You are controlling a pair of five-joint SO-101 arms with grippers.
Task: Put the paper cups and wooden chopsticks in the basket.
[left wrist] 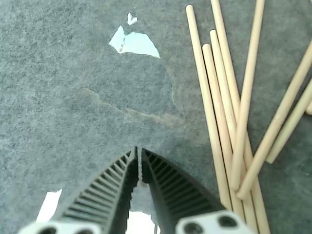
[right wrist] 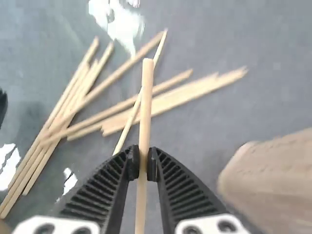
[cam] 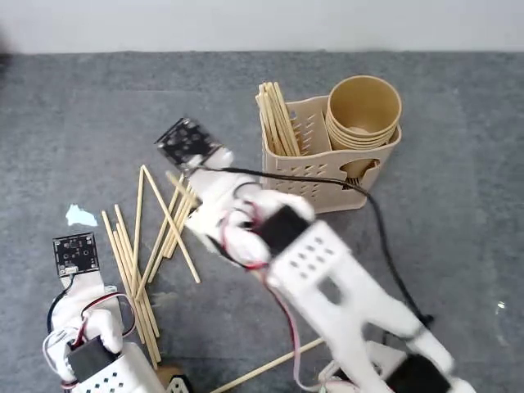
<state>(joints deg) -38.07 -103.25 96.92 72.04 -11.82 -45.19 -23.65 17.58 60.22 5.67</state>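
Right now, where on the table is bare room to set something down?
Bare mat lies far-left, beyond the loose chopsticks, and right of the basket. The middle is crowded: chopsticks and the right hand gripping one chopstick.

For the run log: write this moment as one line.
right gripper: shut on chopstick | left gripper: shut, empty | basket: cups, chopstick bundle | loose chopsticks: on table

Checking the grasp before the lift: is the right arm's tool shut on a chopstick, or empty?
Shut on a chopstick: the right wrist view shows the right tool clamping the stick from both sides.
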